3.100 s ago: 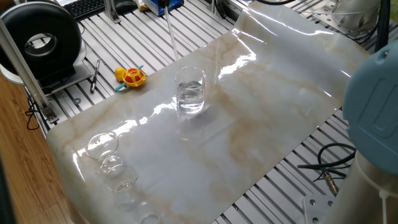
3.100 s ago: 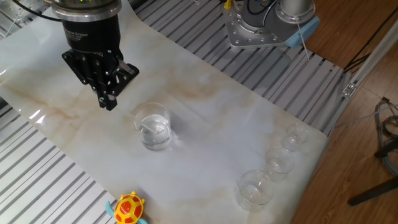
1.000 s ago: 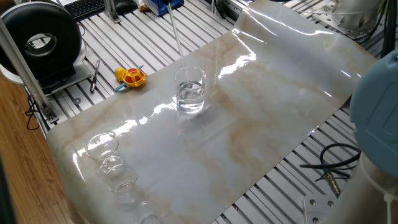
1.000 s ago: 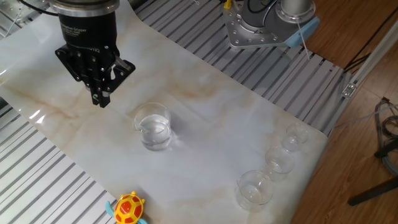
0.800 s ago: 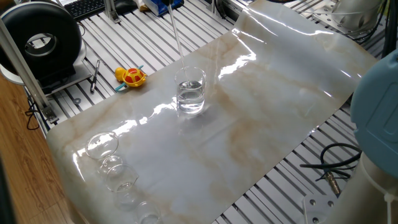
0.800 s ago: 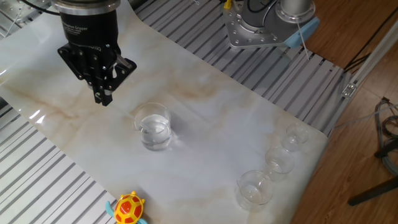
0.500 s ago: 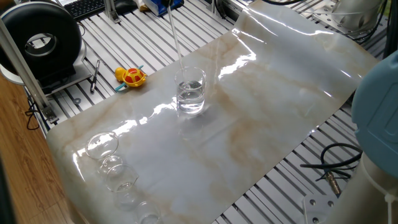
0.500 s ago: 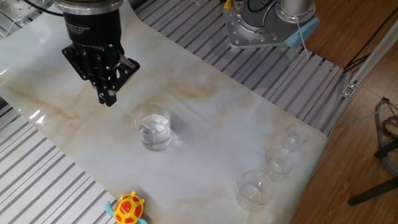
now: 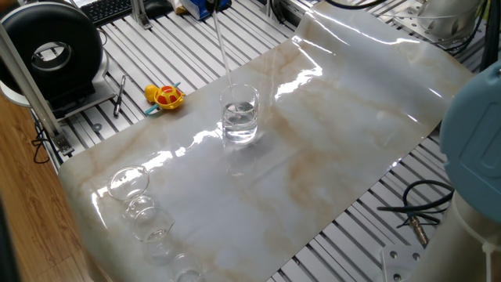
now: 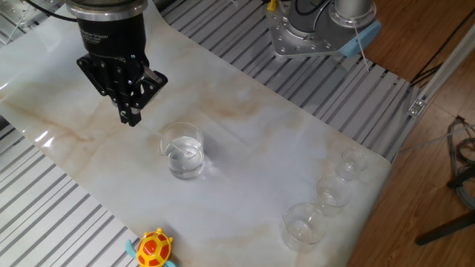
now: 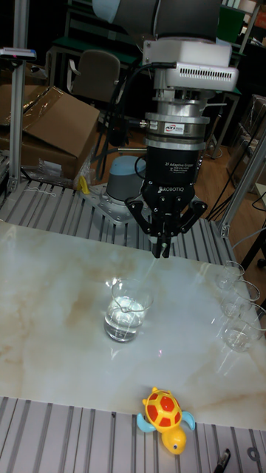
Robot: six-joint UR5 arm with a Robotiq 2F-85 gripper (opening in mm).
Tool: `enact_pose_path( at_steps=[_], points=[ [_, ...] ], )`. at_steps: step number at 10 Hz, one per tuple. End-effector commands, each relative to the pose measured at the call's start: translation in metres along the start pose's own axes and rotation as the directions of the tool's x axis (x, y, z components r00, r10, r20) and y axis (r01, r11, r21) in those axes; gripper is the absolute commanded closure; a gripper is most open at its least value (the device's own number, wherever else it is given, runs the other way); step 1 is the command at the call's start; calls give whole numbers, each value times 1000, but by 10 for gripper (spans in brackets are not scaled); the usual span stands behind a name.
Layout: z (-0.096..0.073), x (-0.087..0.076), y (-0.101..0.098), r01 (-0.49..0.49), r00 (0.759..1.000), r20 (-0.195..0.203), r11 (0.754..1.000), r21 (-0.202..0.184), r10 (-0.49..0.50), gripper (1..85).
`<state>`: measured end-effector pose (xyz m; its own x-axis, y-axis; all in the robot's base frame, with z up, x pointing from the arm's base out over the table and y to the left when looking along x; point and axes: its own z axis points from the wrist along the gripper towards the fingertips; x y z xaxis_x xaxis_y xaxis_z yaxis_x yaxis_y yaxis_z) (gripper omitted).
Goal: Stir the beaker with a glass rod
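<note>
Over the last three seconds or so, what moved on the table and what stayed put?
Only the pincer and the glass rod it clamps moved: in the other fixed view it swung a little left, then back right, in a small loop beside the beaker. In one fixed view the rod's lower end shifted inside the beaker's rim. The beaker, the toy turtle and the three small glass vessels kept their places.

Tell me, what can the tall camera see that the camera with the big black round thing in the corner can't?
Of those two, only the tall view shows the gripper, its fingers shut on the top of the glass rod, plus the arm above and the room behind. Only the other view shows the round black device, a keyboard and loose cables. Both show the beaker of clear liquid with the rod slanting into it, the yellow toy turtle and the smaller glasses.
</note>
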<state>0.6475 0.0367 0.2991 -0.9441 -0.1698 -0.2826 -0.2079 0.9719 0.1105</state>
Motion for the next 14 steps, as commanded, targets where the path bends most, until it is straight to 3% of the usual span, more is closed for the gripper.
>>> enact_pose_path(
  at_steps=[1,14],
  points=[
    [1,7,-3,-16,999,-30,1000,7,16,847],
    [16,17,-6,-37,998,-59,999,6,37,847]
  ],
)
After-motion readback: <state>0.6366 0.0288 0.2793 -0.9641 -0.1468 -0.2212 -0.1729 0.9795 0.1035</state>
